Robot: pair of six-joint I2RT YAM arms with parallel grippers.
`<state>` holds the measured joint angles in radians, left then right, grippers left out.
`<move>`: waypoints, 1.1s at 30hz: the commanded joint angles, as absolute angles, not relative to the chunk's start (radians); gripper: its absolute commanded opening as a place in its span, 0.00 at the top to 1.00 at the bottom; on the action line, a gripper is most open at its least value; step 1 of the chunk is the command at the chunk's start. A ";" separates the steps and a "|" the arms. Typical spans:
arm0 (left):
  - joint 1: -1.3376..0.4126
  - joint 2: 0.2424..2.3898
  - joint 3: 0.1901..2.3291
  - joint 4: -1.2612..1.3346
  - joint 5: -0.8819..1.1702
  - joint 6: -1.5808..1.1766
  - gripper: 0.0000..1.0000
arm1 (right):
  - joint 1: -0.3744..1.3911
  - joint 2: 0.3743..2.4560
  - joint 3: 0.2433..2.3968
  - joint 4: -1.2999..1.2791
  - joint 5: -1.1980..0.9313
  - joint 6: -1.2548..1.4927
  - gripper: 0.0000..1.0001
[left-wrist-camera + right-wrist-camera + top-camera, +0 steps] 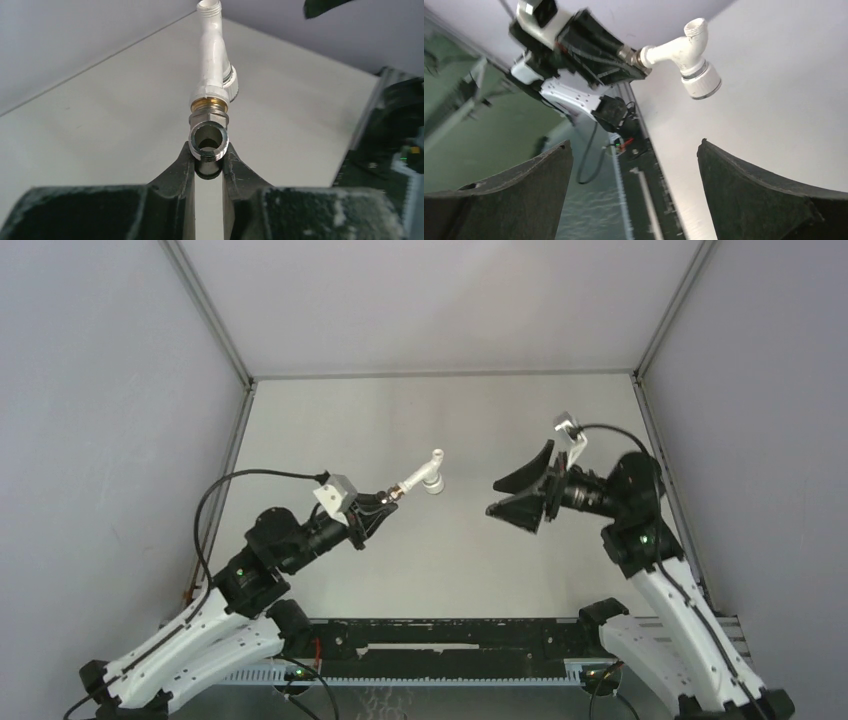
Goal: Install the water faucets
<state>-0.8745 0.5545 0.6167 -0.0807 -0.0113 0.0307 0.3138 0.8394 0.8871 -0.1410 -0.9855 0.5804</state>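
My left gripper [387,503] is shut on the grey metal fitting [398,495], which is held above the table. The white plastic tap piece [425,478] is joined to the fitting's far end and points away from the gripper. In the left wrist view the fitting's open threaded end [209,140] sits between the fingertips [186,165], with the white tap [214,65] beyond it. My right gripper [497,498] is open and empty, to the right of the tap and facing it. The right wrist view shows the tap [686,50] and fitting [629,54] ahead of its spread fingers [724,170].
The pale grey table [450,420] is walled on the left, back and right. A black rail [450,650] runs along the near edge between the arm bases. The left arm's cable [250,478] loops above its wrist.
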 commanded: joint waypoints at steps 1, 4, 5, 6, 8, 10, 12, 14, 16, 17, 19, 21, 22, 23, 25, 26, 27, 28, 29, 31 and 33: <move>-0.771 0.546 0.739 -0.107 0.349 -0.229 1.00 | 0.354 0.720 0.732 0.266 -0.911 0.425 0.00; -0.686 0.584 0.774 -0.082 0.525 -0.337 1.00 | 0.369 0.751 0.769 0.268 -0.900 0.398 0.00; -0.667 0.597 0.780 -0.066 0.574 -0.369 1.00 | 0.372 0.777 0.789 0.266 -0.899 0.415 0.00; -0.652 0.606 0.784 -0.047 0.610 -0.396 1.00 | 0.374 0.811 0.806 0.268 -0.903 0.436 0.00; -0.632 0.627 0.795 -0.031 0.685 -0.429 1.00 | 0.385 0.857 0.836 0.285 -0.933 0.481 0.00; -0.616 0.657 0.815 -0.042 0.735 -0.447 1.00 | 0.419 0.886 0.860 0.289 -0.931 0.489 0.00; -0.601 0.679 0.832 -0.042 0.774 -0.466 1.00 | 0.470 0.905 0.886 0.252 -0.906 0.444 0.00; -0.597 0.685 0.833 -0.025 0.780 -0.483 1.00 | 0.520 0.923 0.923 0.181 -0.855 0.384 0.00; -0.594 0.680 0.829 -0.014 0.773 -0.491 1.00 | 0.552 0.950 0.963 0.119 -0.824 0.355 0.00; -0.593 0.677 0.828 -0.007 0.772 -0.494 1.00 | 0.560 0.964 0.983 0.106 -0.821 0.361 0.00; -0.592 0.675 0.825 -0.005 0.771 -0.498 1.00 | 0.562 1.000 0.998 0.104 -0.856 0.396 0.01; -0.591 0.671 0.824 -0.005 0.767 -0.499 1.00 | 0.563 1.041 1.010 0.104 -0.900 0.437 0.01; -0.590 0.669 0.823 -0.005 0.762 -0.497 1.00 | 0.562 1.055 1.018 0.094 -0.912 0.450 0.01; -0.588 0.663 0.821 -0.005 0.759 -0.493 1.00 | 0.561 1.064 1.020 0.088 -0.917 0.465 0.01; -0.588 0.653 0.817 -0.005 0.749 -0.485 1.00 | 0.557 1.079 1.020 0.075 -0.925 0.481 0.02; -0.587 0.648 0.813 -0.005 0.745 -0.479 1.00 | 0.554 1.084 1.020 0.070 -0.930 0.490 0.03; -0.586 0.644 0.810 -0.005 0.742 -0.475 1.00 | 0.554 1.088 1.019 0.069 -0.940 0.498 0.03; -0.585 0.641 0.807 -0.005 0.737 -0.471 1.00 | 0.552 1.091 1.020 0.069 -0.949 0.508 0.04; -0.585 0.637 0.803 -0.005 0.731 -0.467 1.00 | 0.552 1.093 1.020 0.070 -0.959 0.521 0.04; -0.585 0.634 0.802 -0.013 0.719 -0.455 1.00 | 0.553 1.097 1.020 0.068 -0.982 0.534 0.08; -0.585 0.630 0.800 -0.022 0.705 -0.436 1.00 | 0.555 1.100 1.020 0.069 -1.001 0.547 0.17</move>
